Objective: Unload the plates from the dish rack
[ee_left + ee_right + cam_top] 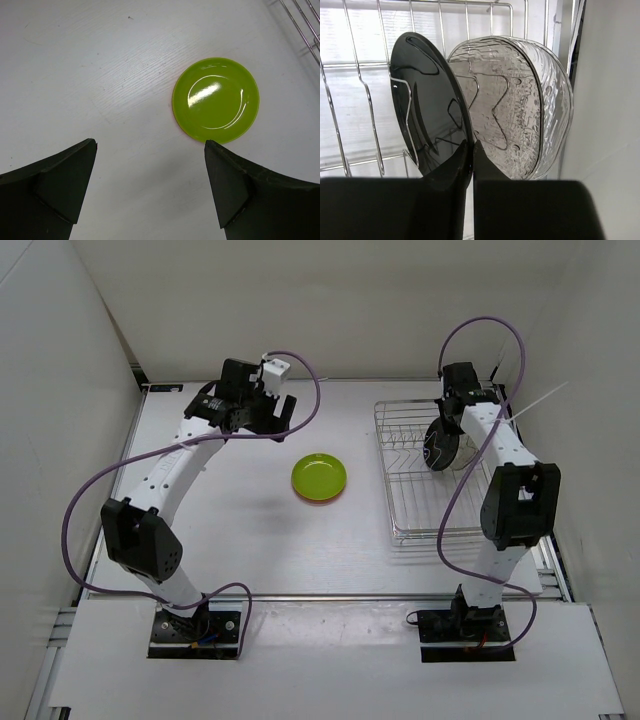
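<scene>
The lime green plate [319, 475] lies flat on the table, stacked on the orange plate, whose rim [316, 499] shows beneath it. In the left wrist view the green plate [216, 99] is ahead of my open, empty left gripper [150, 165]. In the top view my left gripper [281, 418] hovers at the back left. The black plate [427, 107] stands on edge in the dish rack [410, 495], with the clear plate [520, 107] behind it. My right gripper [472, 150] is shut on the black plate's rim; it also shows in the top view [440, 445].
White walls enclose the table on three sides, the right wall close to the rack. The rack's wire bars [350, 100] surround the standing plates. Purple cables loop from both arms.
</scene>
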### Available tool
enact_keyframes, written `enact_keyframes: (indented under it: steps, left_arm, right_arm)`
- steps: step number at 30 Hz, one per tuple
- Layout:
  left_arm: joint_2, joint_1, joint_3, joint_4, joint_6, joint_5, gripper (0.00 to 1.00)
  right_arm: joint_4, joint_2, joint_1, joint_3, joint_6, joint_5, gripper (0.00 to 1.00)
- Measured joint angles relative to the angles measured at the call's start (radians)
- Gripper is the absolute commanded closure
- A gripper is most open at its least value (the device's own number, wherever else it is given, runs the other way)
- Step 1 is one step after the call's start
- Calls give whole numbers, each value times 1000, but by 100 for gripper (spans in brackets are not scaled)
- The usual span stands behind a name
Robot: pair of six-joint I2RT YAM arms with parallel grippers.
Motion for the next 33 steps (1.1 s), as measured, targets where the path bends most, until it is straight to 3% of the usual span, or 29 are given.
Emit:
enact_keyframes:
  steps: [22, 33]
  left_arm:
    - [-15, 0, -24, 4, -2, -2, 0]
    - [-16, 0, -4, -7, -5, -2, 0]
  right_arm:
    - [-140, 50, 1, 85, 238, 87, 100]
    - [-181, -44, -5, 85, 278, 140, 100]
